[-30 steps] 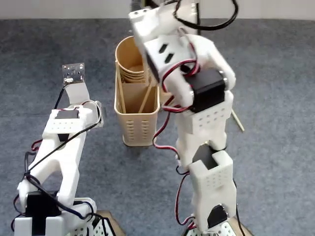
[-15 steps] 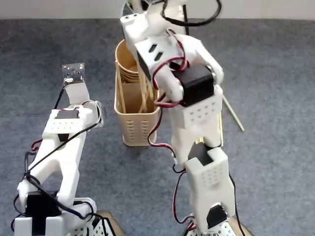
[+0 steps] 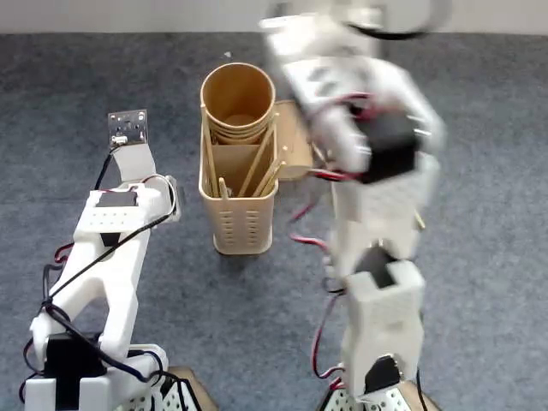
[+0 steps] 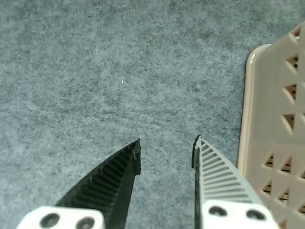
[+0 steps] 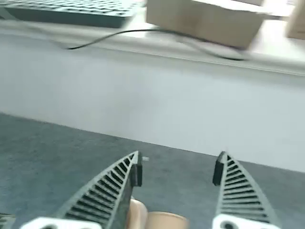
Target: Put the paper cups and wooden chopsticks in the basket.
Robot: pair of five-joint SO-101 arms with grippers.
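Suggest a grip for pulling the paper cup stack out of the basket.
I'd pinch the top rim of the paper cup stack from straight above, one finger inside the mouth. It stands upright, mouth open, and the basket walls and leaning chopsticks block its sides.

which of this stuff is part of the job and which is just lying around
Job: basket, stacked paper cups in it, wooden chopsticks in it.
Lying about: keyboard, cardboard box, cable.
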